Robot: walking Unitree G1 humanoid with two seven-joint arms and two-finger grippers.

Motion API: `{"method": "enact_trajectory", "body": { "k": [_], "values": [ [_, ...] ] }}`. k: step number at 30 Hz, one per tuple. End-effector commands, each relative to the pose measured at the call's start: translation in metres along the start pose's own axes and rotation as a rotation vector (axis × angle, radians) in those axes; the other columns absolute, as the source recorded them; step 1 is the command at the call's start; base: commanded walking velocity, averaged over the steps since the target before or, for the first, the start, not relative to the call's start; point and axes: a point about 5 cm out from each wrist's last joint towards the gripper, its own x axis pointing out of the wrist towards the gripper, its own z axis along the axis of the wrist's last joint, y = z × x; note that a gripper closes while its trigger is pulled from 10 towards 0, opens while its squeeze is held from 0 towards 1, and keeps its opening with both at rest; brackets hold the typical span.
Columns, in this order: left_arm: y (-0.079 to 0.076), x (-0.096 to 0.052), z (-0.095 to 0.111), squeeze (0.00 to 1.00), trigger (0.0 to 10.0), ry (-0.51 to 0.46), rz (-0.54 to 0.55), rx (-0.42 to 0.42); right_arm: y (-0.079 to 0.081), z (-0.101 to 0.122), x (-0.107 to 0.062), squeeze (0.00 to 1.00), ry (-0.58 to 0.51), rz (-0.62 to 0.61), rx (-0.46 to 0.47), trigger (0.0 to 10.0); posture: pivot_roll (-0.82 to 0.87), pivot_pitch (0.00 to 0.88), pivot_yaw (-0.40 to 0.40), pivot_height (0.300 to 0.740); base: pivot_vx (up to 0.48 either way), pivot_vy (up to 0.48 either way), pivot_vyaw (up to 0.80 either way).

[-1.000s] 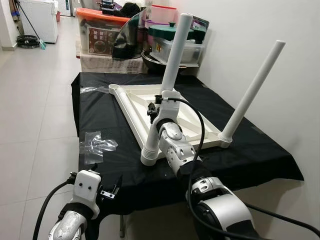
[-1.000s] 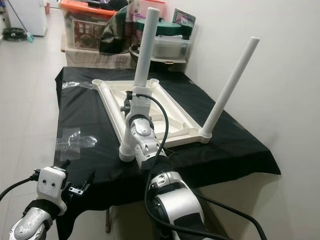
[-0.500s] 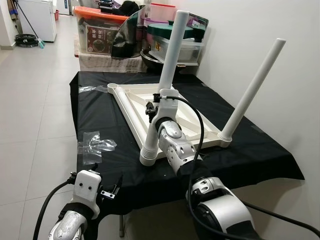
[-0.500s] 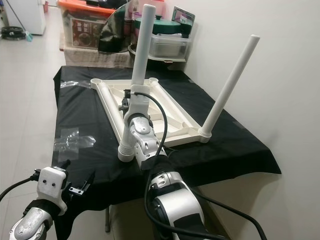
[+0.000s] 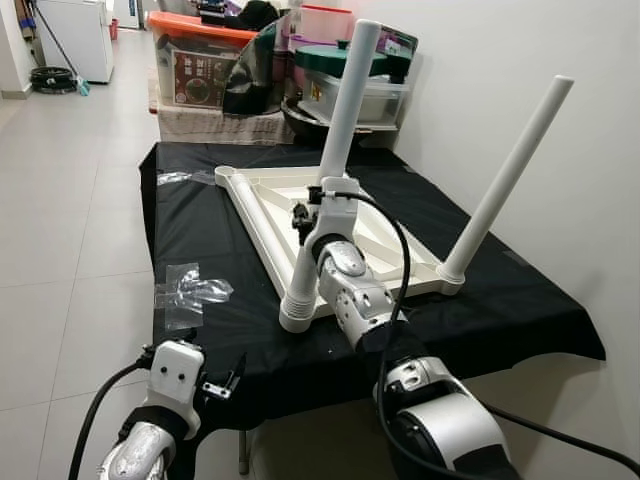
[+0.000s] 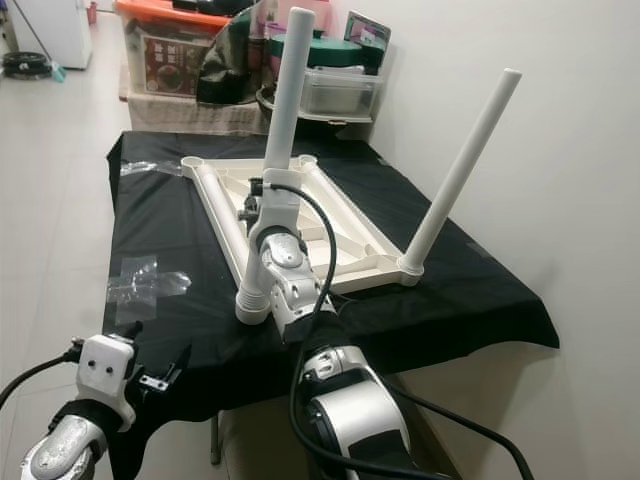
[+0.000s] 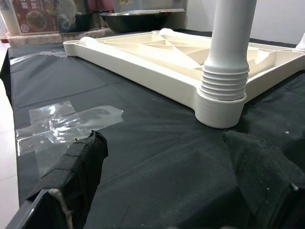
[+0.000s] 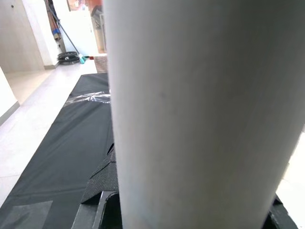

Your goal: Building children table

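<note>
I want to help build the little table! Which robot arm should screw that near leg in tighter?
Probably the right one. The right gripper is already around the near leg. The left gripper hangs low off the table's edge.

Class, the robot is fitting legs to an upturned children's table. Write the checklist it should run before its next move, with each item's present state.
1. Tabletop lies upside down, flat on the black cloth: ok.
2. Near leg stands in its corner socket: ok, though it leans slightly.
3. Right gripper holds the near leg, jaws closed on it: ok.
4. Far leg stands in its socket: ok, also leaning.
5. Both far corner sockets have legs: not ok, they stand open.
6. Left gripper is free, jaws open, low at the table's front edge: ok.
7. Spare legs within reach: cannot tell.
</note>
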Motion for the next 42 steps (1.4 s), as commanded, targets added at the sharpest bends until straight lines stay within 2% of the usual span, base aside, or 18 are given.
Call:
{"method": "enact_trajectory", "body": {
  "k": [1,2,4,5,6,7,9,11,15,17,19,22,23,25,26,34,38,42],
  "values": [
    [-0.005,0.002,0.0,0.0,10.0,-0.005,-0.021,0.01,0.003,-0.048,-0.01,0.0,0.174,-0.012,0.034,10.0,0.16,0.0,-0.159,0.74,0.0,0.0,0.0],
    [-0.005,0.002,0.0,0.0,10.0,-0.005,-0.021,0.01,0.003,-0.048,-0.01,0.0,0.174,-0.012,0.034,10.0,0.16,0.0,-0.159,0.74,0.0,0.0,0.0],
    [-0.004,0.002,0.001,0.0,10.0,-0.007,-0.021,0.011,0.008,-0.016,-0.004,0.0,0.095,0.054,0.089,10.0,0.16,0.0,-0.156,0.74,0.0,0.0,0.0],
    [-0.004,0.002,0.001,0.0,10.0,-0.007,-0.021,0.011,0.008,-0.016,-0.004,0.0,0.095,0.054,0.089,10.0,0.16,0.0,-0.156,0.74,0.0,0.0,0.0],
    [-0.003,0.002,0.001,0.0,10.0,-0.007,-0.02,0.011,0.011,0.003,-0.002,0.0,0.055,0.103,0.123,10.0,0.16,0.0,-0.156,0.74,0.0,0.0,0.0],
    [-0.003,0.002,0.001,0.0,10.0,-0.007,-0.02,0.011,0.011,0.003,-0.002,0.0,0.055,0.103,0.123,10.0,0.16,0.0,-0.156,0.74,0.0,0.0,0.0],
    [-0.003,0.002,0.001,0.0,10.0,-0.006,-0.02,0.011,0.021,0.035,-0.002,0.0,0.009,0.234,0.206,10.0,0.15,0.0,-0.153,0.74,0.0,0.0,0.0],
    [-0.003,0.002,0.001,0.0,10.0,-0.006,-0.02,0.011,0.021,0.035,-0.002,0.0,0.009,0.234,0.206,10.0,0.15,0.0,-0.153,0.74,0.0,0.0,0.0],
    [-0.003,0.005,0.002,0.0,10.0,-0.013,-0.024,0.009,0.032,0.085,-0.009,0.0,-0.051,0.51,0.362,10.0,0.15,0.0,-0.15,0.74,0.0,0.0,0.0],
    [0.0,0.006,0.004,0.0,10.0,-0.02,-0.023,0.011,0.037,0.104,-0.018,0.0,-0.108,0.672,0.376,10.0,0.15,0.0,-0.147,0.74,0.0,0.0,0.0],
    [0.004,0.006,0.007,0.0,10.0,-0.027,-0.027,0.017,0.039,0.112,-0.024,0.0,-0.152,0.764,0.358,10.0,0.15,0.0,-0.147,0.74,0.0,0.0,0.0],
    [0.008,0.006,0.012,0.0,10.0,-0.043,-0.04,0.02,0.04,0.114,-0.028,0.0,-0.177,0.818,0.324,10.0,0.15,0.0,-0.145,0.74,0.0,0.0,0.0],
    [0.011,0.007,0.021,0.0,10.0,-0.068,-0.06,0.029,0.04,0.114,-0.032,0.0,-0.185,0.873,0.289,10.0,0.15,0.0,-0.145,0.74,0.0,0.0,0.0],
    [0.012,0.007,0.025,0.0,10.0,-0.079,-0.069,0.035,0.04,0.113,-0.033,0.0,-0.185,0.889,0.279,10.0,0.15,0.0,-0.145,0.74,0.0,0.0,0.0],
    [0.02,0.008,0.04,0.0,10.0,-0.117,-0.075,0.059,0.04,0.108,-0.034,0.0,-0.174,0.904,0.254,10.0,0.15,0.0,-0.144,0.74,0.0,0.0,0.0],
    [0.049,0.013,0.07,0.0,10.0,-0.195,-0.03,0.147,0.046,0.092,-0.042,0.0,-0.116,0.972,0.217,10.0,0.16,0.0,-0.14,0.74,0.0,0.0,0.0],
    [0.052,0.015,0.07,0.0,10.0,-0.195,-0.04,0.156,0.049,0.088,-0.045,0.0,-0.105,0.998,0.207,10.0,0.15,0.0,-0.132,0.74,0.0,0.0,0.0],
    [0.041,0.021,0.068,0.0,10.0,-0.189,-0.105,0.135,0.052,0.083,-0.05,0.0,-0.098,1.027,0.2,10.0,0.15,0.0,-0.13,0.74,0.0,0.0,0.0]
  ]
}}
